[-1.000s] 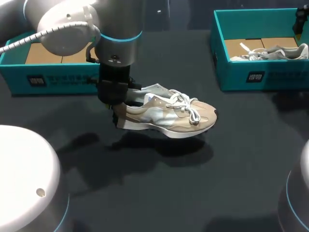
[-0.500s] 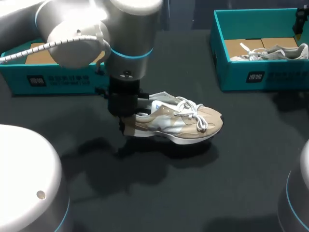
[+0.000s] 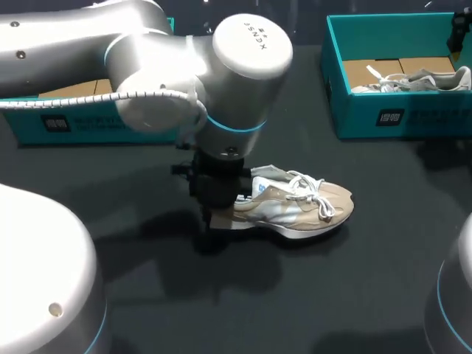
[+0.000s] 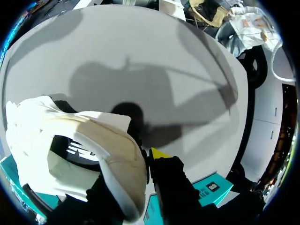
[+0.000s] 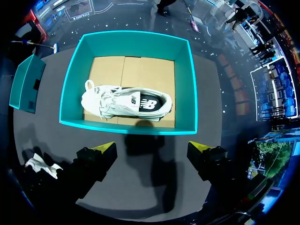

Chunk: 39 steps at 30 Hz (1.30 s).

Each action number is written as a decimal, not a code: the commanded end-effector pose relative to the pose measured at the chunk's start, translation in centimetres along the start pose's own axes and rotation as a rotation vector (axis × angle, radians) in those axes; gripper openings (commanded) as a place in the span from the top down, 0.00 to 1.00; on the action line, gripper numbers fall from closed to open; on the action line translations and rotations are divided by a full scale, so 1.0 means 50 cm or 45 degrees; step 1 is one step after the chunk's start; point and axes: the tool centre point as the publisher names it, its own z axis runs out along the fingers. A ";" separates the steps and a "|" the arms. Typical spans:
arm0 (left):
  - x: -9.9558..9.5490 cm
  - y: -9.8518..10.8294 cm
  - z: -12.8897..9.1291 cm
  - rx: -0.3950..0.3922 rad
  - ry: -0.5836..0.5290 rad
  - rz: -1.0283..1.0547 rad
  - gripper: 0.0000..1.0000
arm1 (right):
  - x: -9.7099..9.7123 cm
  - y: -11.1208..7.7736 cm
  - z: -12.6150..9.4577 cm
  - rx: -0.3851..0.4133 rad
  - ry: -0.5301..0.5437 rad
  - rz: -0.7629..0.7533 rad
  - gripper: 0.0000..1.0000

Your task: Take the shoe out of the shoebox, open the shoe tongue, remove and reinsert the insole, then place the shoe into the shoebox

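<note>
A beige and white shoe with white laces is held sole-down above the middle of the black table, toe to the right. My left gripper comes down from above and is shut on the shoe's heel. In the left wrist view the heel collar sits pinched beside one yellow fingertip, and the other finger is hidden behind the shoe. My right gripper hangs open above the near wall of the right shoebox, with nothing between its fingers. A second, white shoe lies in that box.
The left teal shoebox stands at the back left, partly behind my left arm. The right teal shoebox stands at the back right, with the white shoe on its cardboard floor. Round robot bases fill both front corners.
My left arm has carried the beige shoe to the right, toward the front and lower. The right gripper has not moved.
</note>
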 end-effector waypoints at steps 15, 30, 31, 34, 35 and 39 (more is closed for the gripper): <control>-0.025 -0.005 0.092 0.044 -0.072 0.024 1.00 | -0.001 0.000 0.000 0.001 0.000 -0.001 0.00; -0.036 -0.015 0.111 0.003 -0.122 0.067 1.00 | -0.001 0.000 0.000 0.001 0.000 -0.001 0.00; -0.036 -0.016 0.113 0.002 -0.123 0.068 1.00 | -0.001 0.000 0.000 0.001 0.000 -0.001 0.00; -0.037 -0.016 0.117 -0.003 -0.126 0.071 1.00 | -0.001 0.000 0.000 0.001 0.000 -0.001 0.00; -0.037 -0.016 0.119 -0.003 -0.125 0.072 1.00 | -0.001 0.000 0.000 0.001 0.000 -0.001 0.00; -0.036 -0.017 0.125 -0.006 -0.128 0.078 1.00 | -0.001 0.000 0.000 0.001 0.000 -0.001 0.00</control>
